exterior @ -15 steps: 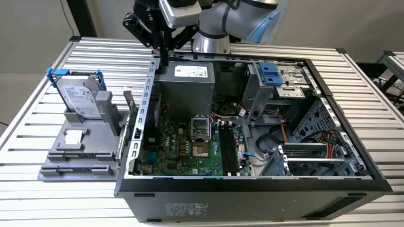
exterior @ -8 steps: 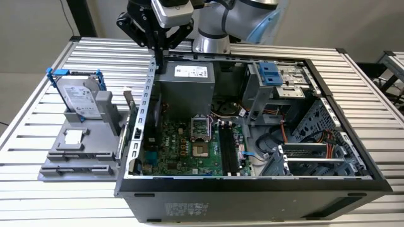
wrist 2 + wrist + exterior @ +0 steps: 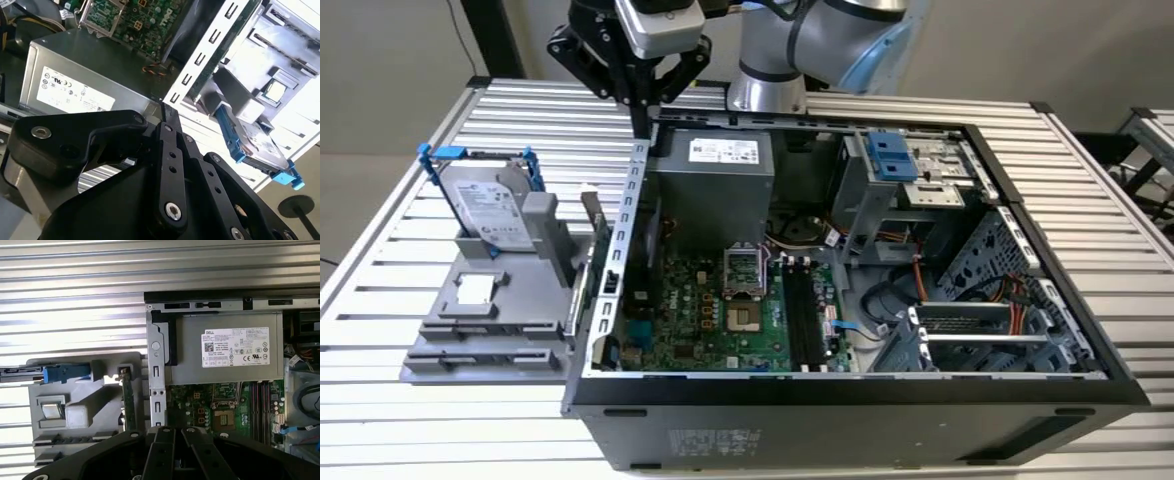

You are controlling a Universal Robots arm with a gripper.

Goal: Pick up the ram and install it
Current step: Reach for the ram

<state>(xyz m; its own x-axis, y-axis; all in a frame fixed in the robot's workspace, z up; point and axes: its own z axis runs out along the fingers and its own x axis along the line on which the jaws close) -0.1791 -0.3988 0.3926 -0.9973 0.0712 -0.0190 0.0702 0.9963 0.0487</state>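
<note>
Exterior view looks down steeply on the whole computer case [image 3: 854, 420]; both wrist views (riding close above) share its power supply [image 3: 225, 370] [image 3: 75, 75].

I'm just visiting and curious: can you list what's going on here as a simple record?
Gripper: shut, holding nothing, above the computer case's wall on the exterior view's left
Ram: on edge in the gray holder, outside the case
Hard drive: standing in the same holder
Memory slots: look empty
Table: slatted metal
</note>
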